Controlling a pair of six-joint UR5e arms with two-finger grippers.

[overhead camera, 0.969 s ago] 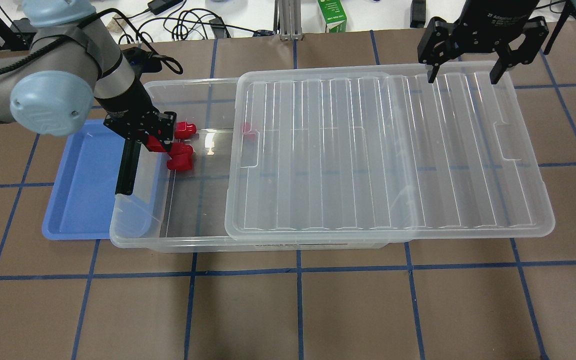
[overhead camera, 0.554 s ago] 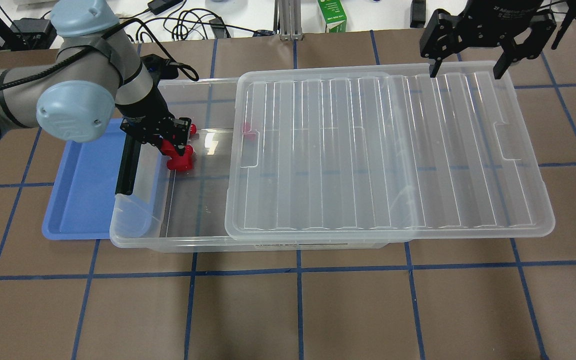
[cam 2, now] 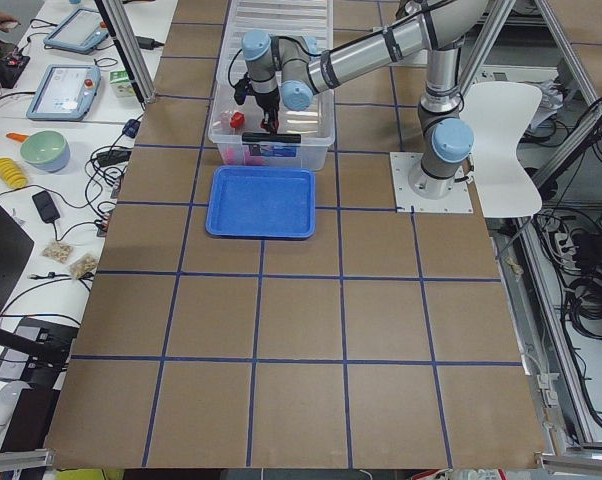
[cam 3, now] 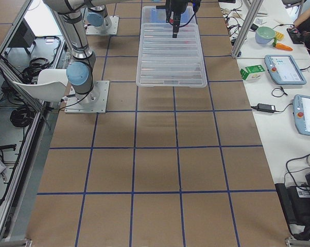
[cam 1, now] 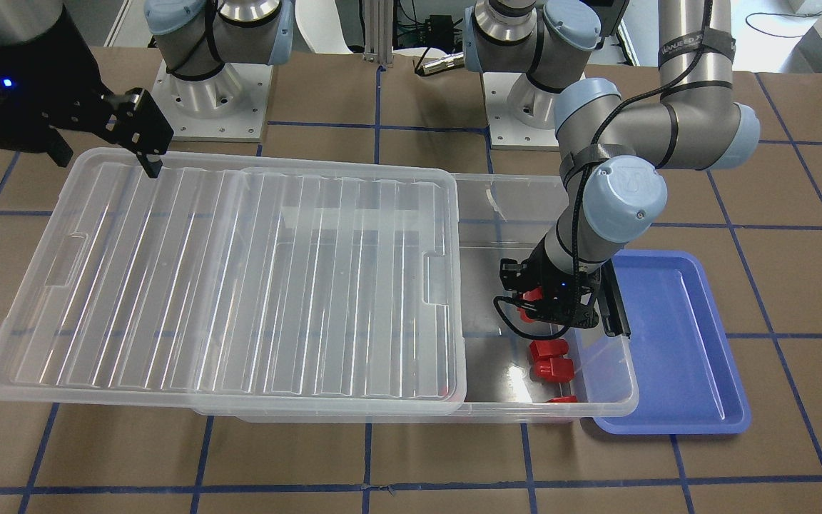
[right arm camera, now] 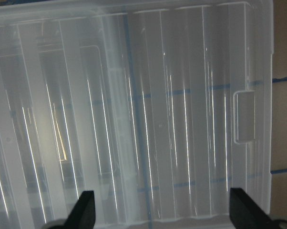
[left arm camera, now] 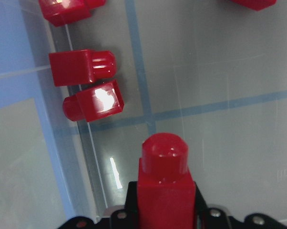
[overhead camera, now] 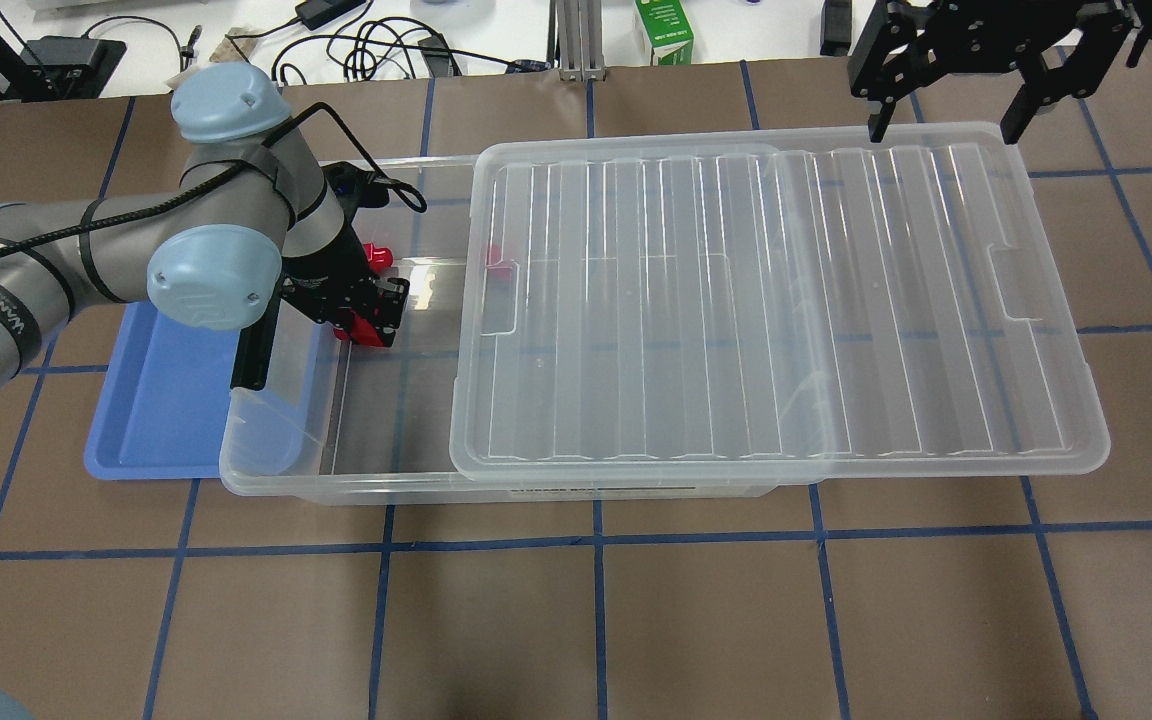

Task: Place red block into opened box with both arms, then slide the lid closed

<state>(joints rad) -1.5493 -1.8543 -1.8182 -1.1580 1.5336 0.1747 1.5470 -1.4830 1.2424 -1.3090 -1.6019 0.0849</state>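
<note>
My left gripper [overhead camera: 368,312] is shut on a red block [left arm camera: 163,181] and hangs low inside the uncovered left end of the clear box [overhead camera: 276,478]. Other red blocks [left arm camera: 82,67] lie on the box floor just ahead of the held one; they also show in the front view as red blocks [cam 1: 551,358]. The ribbed clear lid [overhead camera: 776,300] rests on the box, shifted to the right, so it overhangs the right end. My right gripper [overhead camera: 946,128] is open above the lid's far right corner, its fingertips [right arm camera: 87,206] over the lid's long far edge.
A shallow blue tray [overhead camera: 151,400] sits against the box's left end, partly under its rim. A black bar [overhead camera: 254,350] runs along that short rim. Cables and a green carton [overhead camera: 664,32] lie beyond the table's far edge.
My left arm has swung right and deeper into the box with the red block still gripped. The right gripper has drifted slightly toward the far edge, staying open.
</note>
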